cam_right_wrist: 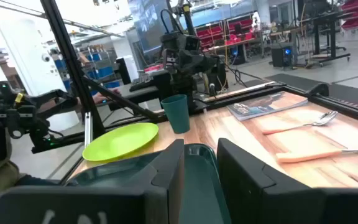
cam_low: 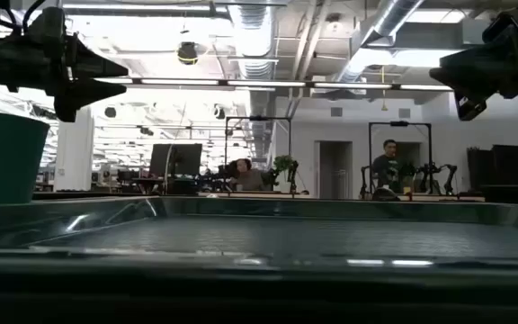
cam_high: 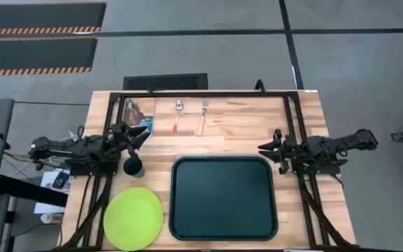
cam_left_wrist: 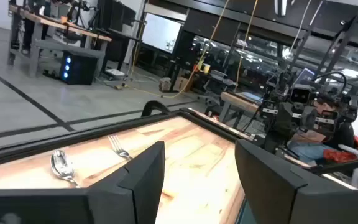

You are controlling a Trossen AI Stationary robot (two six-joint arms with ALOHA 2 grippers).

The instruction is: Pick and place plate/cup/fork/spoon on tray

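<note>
The dark green tray point(cam_high: 224, 198) lies at the table's near middle. The lime-green plate point(cam_high: 133, 218) lies flat left of it. The teal cup point(cam_high: 133, 166) stands upright between the plate and my left gripper. The spoon point(cam_high: 178, 115) and fork point(cam_high: 202, 117) lie side by side near the far edge. My left gripper point(cam_high: 143, 137) hovers open just beyond the cup, above the table. My right gripper point(cam_high: 266, 152) hovers open off the tray's far right corner. Both are empty.
A printed card point(cam_high: 138, 116) lies at the far left, left of the spoon. A black frame point(cam_high: 208, 93) runs along the table's far edge and down both sides. Bare wood shows between the cutlery and the tray.
</note>
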